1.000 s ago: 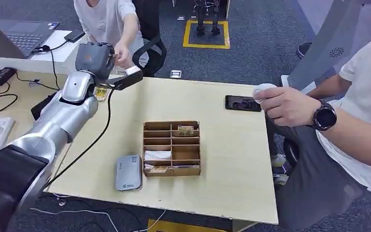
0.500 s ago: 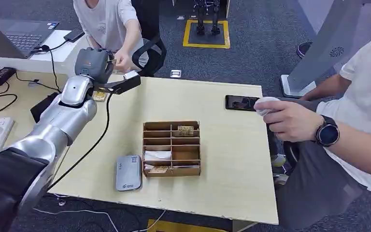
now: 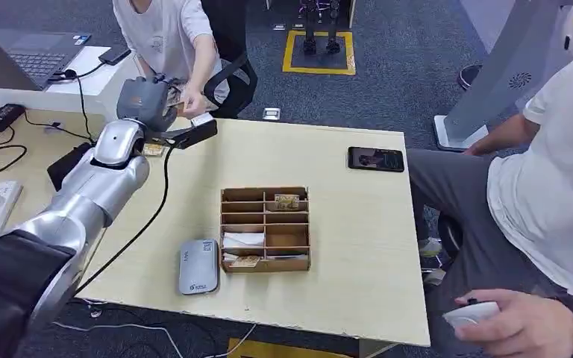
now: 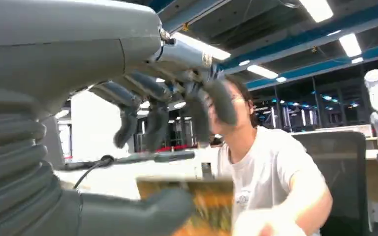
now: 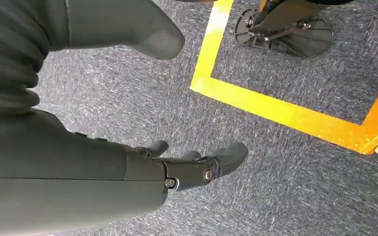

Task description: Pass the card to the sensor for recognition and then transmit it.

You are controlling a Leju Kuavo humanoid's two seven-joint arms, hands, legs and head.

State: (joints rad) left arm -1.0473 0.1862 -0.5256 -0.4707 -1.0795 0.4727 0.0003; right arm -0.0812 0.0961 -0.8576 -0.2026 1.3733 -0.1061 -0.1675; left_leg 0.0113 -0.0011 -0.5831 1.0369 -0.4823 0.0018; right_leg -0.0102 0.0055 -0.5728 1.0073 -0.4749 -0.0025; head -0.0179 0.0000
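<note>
My left hand (image 3: 148, 95) is stretched out past the table's far left corner toward a seated person in a white shirt (image 3: 166, 30). In the left wrist view the yellowish card (image 4: 203, 197) lies against my thumb (image 4: 133, 211), while my fingers (image 4: 197, 105) are lifted apart above it without touching it. The person's hand (image 4: 258, 223) has hold of the card's outer end. The grey card sensor (image 3: 198, 266) lies flat near the table's front edge. My right hand (image 5: 187, 167) hangs over the carpet, fingers loosely apart, holding nothing.
A wooden card organizer (image 3: 265, 229) stands mid-table beside the sensor. A black phone (image 3: 375, 159) lies at the far right edge. A second person sits at the right, holding a white controller (image 3: 471, 313). A cable (image 3: 145, 216) trails from my left wrist across the table.
My left hand has opened its fingers toward the seated person, whose hand has come onto the card. The person at the right has lowered the hand with the controller from table height.
</note>
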